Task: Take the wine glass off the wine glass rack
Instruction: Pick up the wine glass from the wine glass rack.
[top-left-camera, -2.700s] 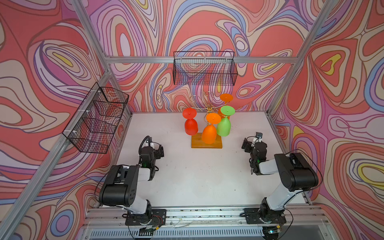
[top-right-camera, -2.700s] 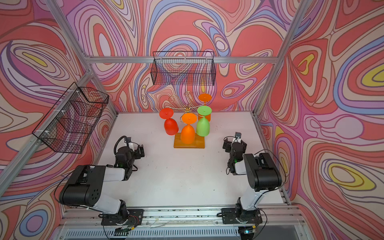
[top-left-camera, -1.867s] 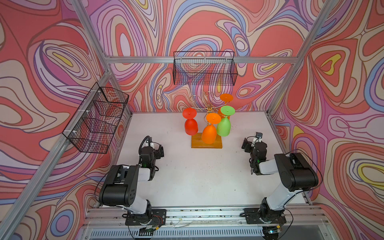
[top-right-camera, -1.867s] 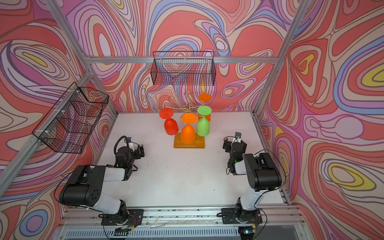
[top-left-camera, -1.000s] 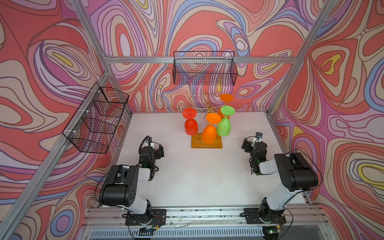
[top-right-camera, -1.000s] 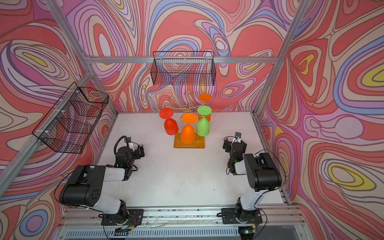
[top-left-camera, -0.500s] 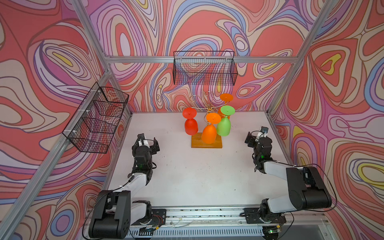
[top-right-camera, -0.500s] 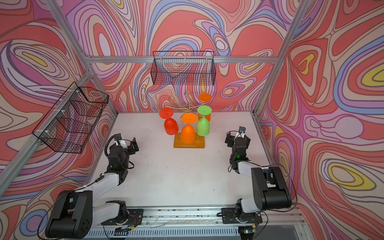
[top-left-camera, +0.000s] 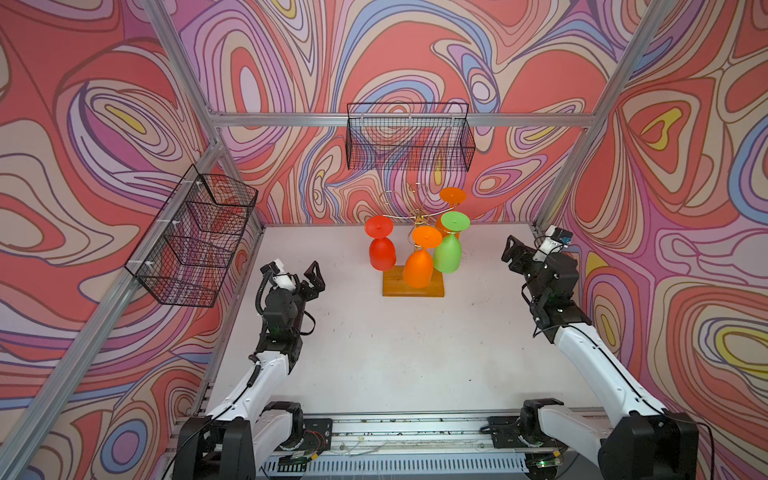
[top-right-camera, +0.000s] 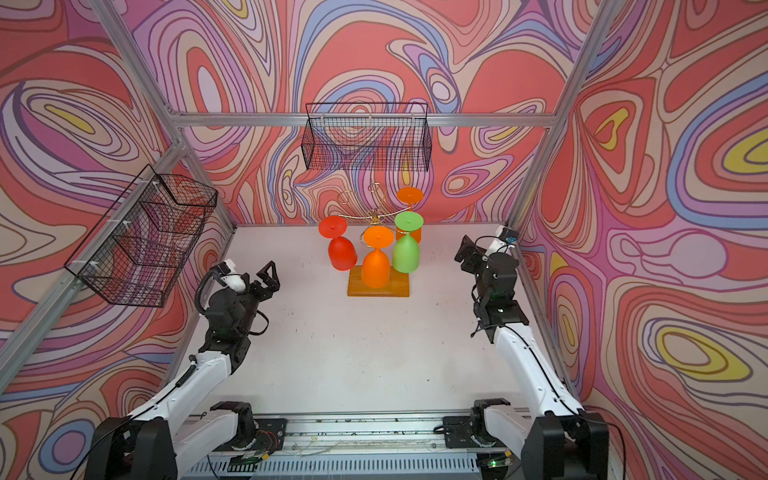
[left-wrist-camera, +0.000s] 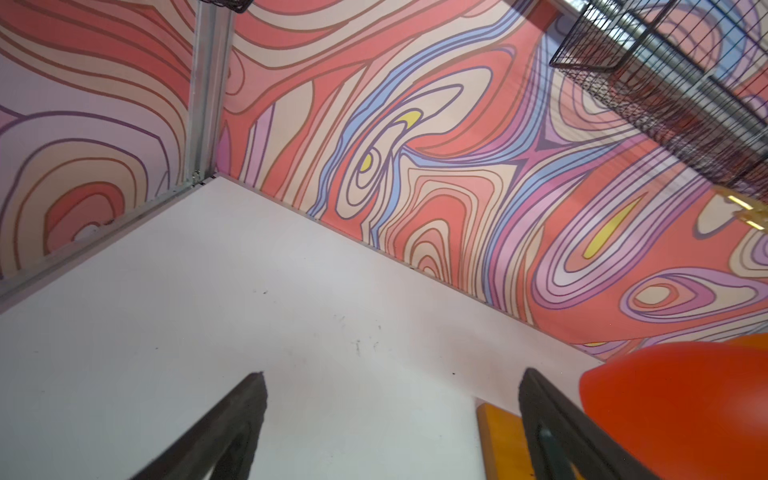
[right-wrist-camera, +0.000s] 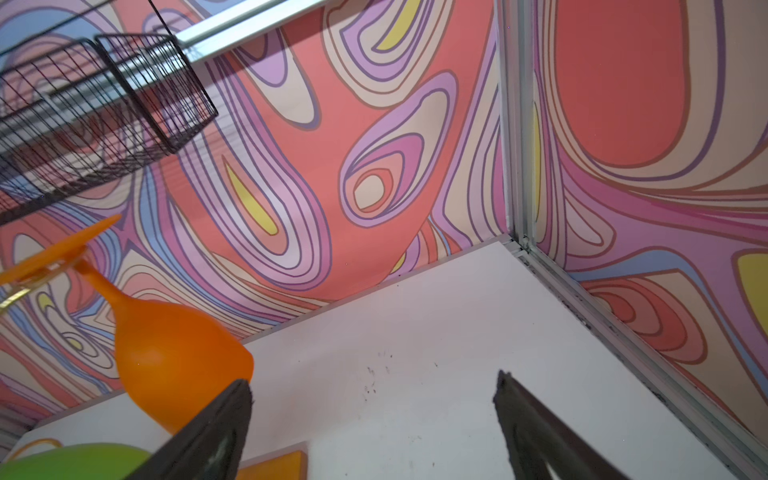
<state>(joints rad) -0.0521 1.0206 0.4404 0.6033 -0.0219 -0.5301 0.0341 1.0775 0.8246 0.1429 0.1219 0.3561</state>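
Your left tool (top-left-camera: 306, 281) is spread wide with nothing between its fingers. It is raised off the worktop (top-left-camera: 395, 353) and angled toward the rack (top-left-camera: 417, 216). Your right tool (top-left-camera: 515, 257) is spread and empty too, on the opposite side of the rack. Both are well apart from every glass.

In the left wrist view the red glass (left-wrist-camera: 681, 407) sits outside one finger, not in the gap. In the right wrist view the back orange glass (right-wrist-camera: 174, 365) is likewise off to one side. You are approaching, I judge, not yet lined up.

All four glasses are on the rack, hanging bowl-down with each foot caught in a curled gold arm. The red glass (top-left-camera: 382, 257) hangs nearest your left tool and leans a little. The green glass (top-left-camera: 447, 257) is nearest your right tool. The front orange glass (top-left-camera: 417, 270) hangs over the wooden base (top-left-camera: 413, 286), and the back orange glass (top-left-camera: 451, 195) is toward the rear wall.

Because the feet sit in the curls, a glass probably has to slide out along its arm, not drop straight down. The wide spread suits a bowl. The rack looks light, so a sideways tug could shift it.

The worktop is white, flat and lightly scuffed. Swirl-patterned walls in an aluminium frame close three sides. One black basket (top-left-camera: 409, 141) hangs above the rack, so mind it when lifting, and another basket (top-left-camera: 195, 245) hangs to your left.
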